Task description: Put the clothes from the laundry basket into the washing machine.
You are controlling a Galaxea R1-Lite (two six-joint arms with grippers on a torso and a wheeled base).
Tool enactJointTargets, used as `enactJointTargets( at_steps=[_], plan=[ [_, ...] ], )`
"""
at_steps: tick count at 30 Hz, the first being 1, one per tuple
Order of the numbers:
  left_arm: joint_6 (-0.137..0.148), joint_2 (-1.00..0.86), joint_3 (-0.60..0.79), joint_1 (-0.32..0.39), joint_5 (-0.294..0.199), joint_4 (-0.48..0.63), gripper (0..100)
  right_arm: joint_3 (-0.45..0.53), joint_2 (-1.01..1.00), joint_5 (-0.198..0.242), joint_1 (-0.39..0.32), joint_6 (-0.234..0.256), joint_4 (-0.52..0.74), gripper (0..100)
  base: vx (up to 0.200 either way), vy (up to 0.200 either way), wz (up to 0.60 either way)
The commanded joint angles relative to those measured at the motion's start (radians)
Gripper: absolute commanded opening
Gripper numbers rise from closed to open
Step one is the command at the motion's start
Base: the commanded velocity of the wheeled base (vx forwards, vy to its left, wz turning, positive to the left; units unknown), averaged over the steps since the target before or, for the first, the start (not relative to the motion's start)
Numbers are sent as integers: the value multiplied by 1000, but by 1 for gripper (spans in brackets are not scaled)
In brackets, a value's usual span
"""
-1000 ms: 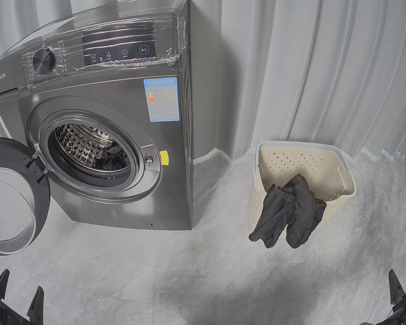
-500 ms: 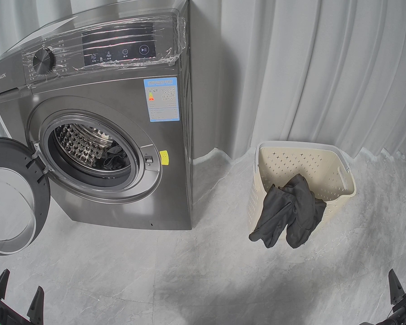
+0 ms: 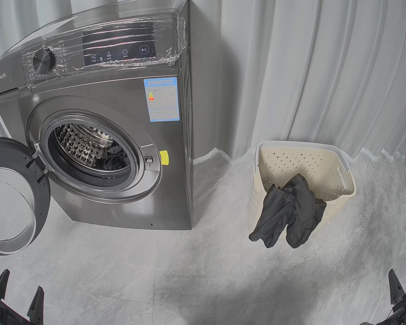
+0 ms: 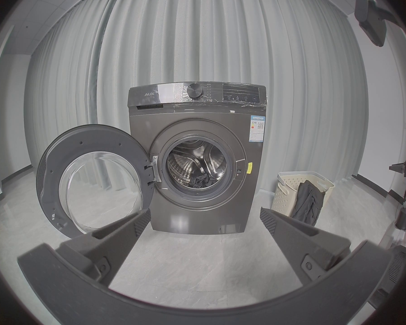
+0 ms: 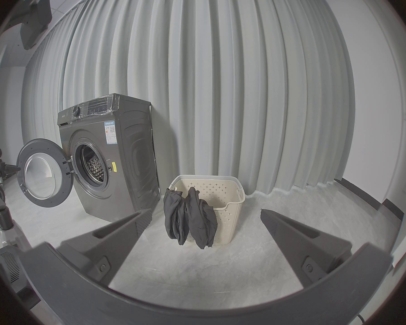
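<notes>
Left claw (image 4: 205, 212), spread, faces garment (image 4: 198, 180) inside open drum (image 4: 185, 161).

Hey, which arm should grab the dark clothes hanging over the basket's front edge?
Probably right. The right tool, open and empty, sits nearer the laundry basket, and its wrist view faces the dark clothes squarely. The left tool faces the washing machine.

Honestly, nothing changed over that last second. The dark clothes (image 3: 286, 215) hanging over the laundry basket (image 3: 347, 177) rim at the lower right of the frame didn't slip at all. The washing machine (image 3: 167, 181) door (image 3: 4, 150) at the left edge didn't swing either. The left gripper (image 3: 21, 280) in the bottom-left corner and the right gripper (image 3: 404, 263) in the bottom-right corner didn't budge, and their jaws were spread just as wide as before.
</notes>
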Motion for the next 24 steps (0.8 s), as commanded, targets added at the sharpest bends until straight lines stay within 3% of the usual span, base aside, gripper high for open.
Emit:
enactJointTargets(
  at_steps=[1,16,24],
  plan=[
    [0,-16,18,0,1,0,100,18,-16,-1,0,-1,0,100,0,0,0],
    [-1,-16,18,0,-1,0,100,18,-16,-1,0,-1,0,100,0,0,0],
    [-1,-16,18,0,-1,0,100,18,-16,-1,0,-1,0,100,0,-200,0]
  ],
)
